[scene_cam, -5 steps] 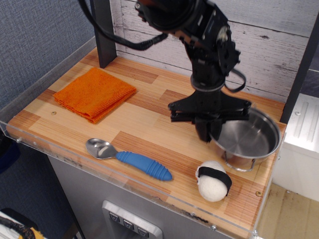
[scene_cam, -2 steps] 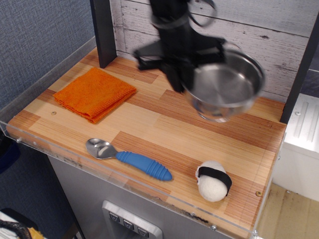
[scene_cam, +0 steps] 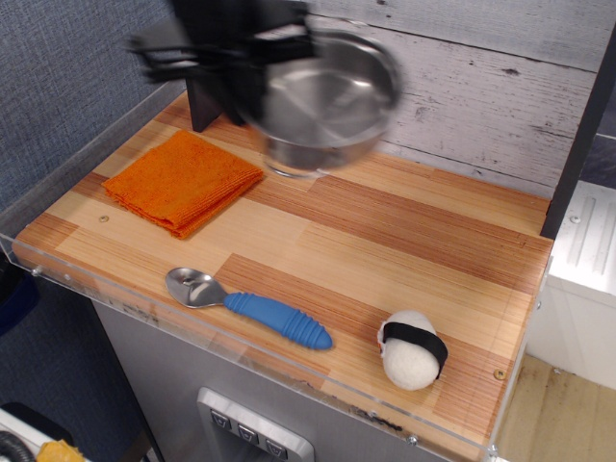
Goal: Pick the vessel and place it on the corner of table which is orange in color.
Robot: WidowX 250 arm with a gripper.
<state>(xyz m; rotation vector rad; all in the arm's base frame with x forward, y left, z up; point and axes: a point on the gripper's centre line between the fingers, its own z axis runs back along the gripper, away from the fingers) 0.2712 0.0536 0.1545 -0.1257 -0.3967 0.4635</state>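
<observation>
Gripping shiny steel pot (scene_cam: 322,101), blurred claw (scene_cam: 245,82), prob. shut.

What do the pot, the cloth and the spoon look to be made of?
Pot: polished metal, probably stainless steel, judging by its bright, mirror-like reflections, though motion blur softens it.
Cloth: orange fabric, likely terry or microfibre, since it looks matte and nubbly, with folded layers at the edge.
Spoon: shiny metal bowl with a ribbed blue handle, apparently plastic or rubber.
</observation>
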